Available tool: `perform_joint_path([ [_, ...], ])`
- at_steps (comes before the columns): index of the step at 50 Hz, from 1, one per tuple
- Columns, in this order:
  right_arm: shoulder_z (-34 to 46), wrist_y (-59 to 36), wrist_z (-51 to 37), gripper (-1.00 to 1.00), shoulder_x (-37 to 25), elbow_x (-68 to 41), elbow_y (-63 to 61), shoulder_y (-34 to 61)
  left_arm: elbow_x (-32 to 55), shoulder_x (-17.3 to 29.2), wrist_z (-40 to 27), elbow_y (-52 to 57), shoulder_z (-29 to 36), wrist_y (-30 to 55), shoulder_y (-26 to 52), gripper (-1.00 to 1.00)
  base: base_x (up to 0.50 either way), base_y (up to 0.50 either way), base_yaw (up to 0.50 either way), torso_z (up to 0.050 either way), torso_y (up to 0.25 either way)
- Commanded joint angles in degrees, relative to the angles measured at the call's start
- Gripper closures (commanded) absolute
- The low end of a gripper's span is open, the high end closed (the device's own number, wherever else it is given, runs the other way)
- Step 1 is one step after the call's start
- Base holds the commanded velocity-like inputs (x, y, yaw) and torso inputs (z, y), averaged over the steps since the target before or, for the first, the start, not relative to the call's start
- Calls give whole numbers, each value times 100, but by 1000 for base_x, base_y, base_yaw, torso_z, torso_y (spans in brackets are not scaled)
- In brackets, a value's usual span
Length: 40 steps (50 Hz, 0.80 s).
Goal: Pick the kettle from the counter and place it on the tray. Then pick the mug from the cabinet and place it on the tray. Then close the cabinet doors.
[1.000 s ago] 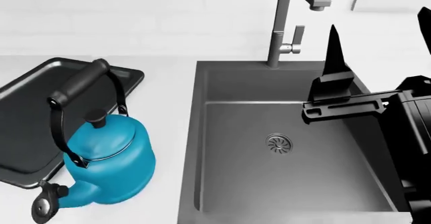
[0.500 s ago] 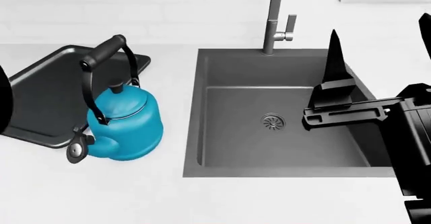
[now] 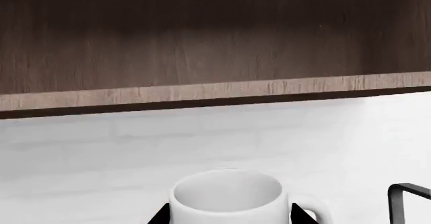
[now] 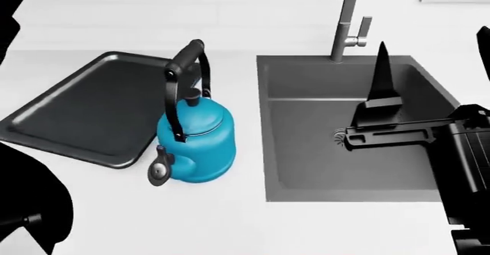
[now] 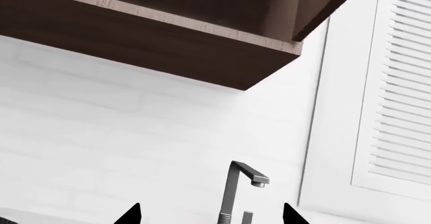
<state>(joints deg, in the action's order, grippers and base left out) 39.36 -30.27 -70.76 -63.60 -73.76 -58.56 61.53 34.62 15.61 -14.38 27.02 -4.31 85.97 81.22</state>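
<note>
View swung left, more tray (image 4: 77,117) | mug (image 3: 225,199) held between left claw (image 3: 229,215) fingers | right claw (image 5: 210,215) spread, empty

Teal-blue kettle (image 4: 197,140); black tray (image 4: 84,114); white mug (image 3: 227,199); white counter (image 4: 191,220).

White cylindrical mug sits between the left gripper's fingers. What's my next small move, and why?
Probably lower the white cylindrical mug, flanked by the left gripper, toward the bare black rectangular tray. The teal-blue kettle seems to stand beside the tray on the white counter, so its floor is free.
</note>
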Motion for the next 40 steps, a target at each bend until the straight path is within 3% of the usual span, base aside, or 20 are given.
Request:
perform_joint_path([
  [1, 89, -52, -13, -100, 91, 134, 48, -12, 554, 241, -243, 412, -37, -65, -699, 100, 0, 500, 0, 0, 0],
  [30, 66, -103, -85, -100, 68, -42, 30, 219, 579, 357, -249, 169, 375, -375, -838, 100, 0, 500, 0, 0, 0],
  [40, -277, -393, -121, -100, -46, -1542, 260, 1559, 540, 417, -227, 48, 505, -548, -957, 100, 0, 158, 0, 0, 0],
])
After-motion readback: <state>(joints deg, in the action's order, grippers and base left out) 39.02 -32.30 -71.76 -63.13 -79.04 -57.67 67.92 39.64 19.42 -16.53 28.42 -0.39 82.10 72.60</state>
